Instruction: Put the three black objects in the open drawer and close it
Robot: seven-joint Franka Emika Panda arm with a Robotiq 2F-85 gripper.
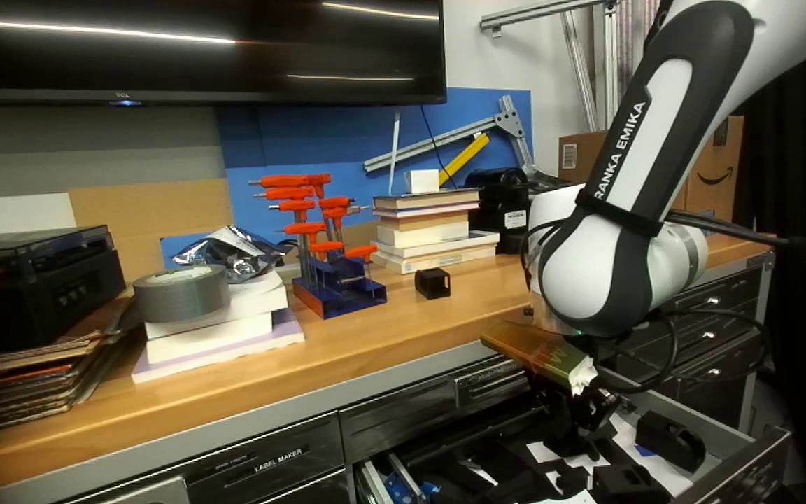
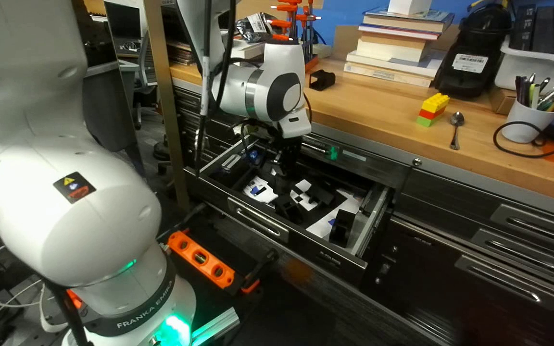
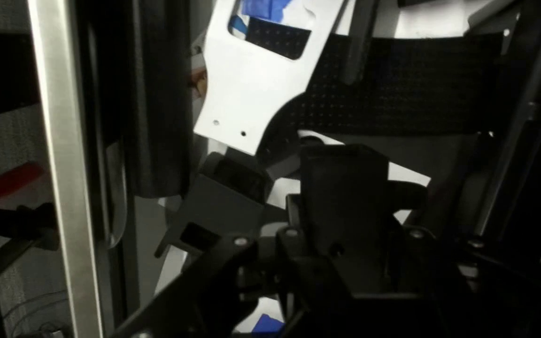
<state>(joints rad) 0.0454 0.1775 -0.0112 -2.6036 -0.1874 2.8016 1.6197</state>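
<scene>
Wrist view: your pincer [image 3: 349, 199] was most of the way closed, its jaws gripping a black block [image 3: 345, 211] that filled the gap between them. Just beside it lay a dark slotted piece [image 3: 223, 202], and near that a white plate [image 3: 251, 84] with a cut-out window. In an exterior view, you had your arm [image 1: 644, 182] bent down over the pulled-out drawer [image 1: 742, 467], with the pincer low among its contents; whether the block touched anything beneath, you couldn't tell. A rounded black piece [image 1: 669, 439] lay near the drawer's far side. On the worktop [image 1: 389, 327], a cube-like black piece [image 1: 429, 284] sat in front of the stacked books [image 1: 429, 234], beside the hex-key rack [image 1: 347, 306]. In an exterior view, you could see the drawer's bar handle [image 2: 258, 222], and on the worktop toy bricks [image 2: 433, 109] stood near a spoon [image 2: 456, 127].
</scene>
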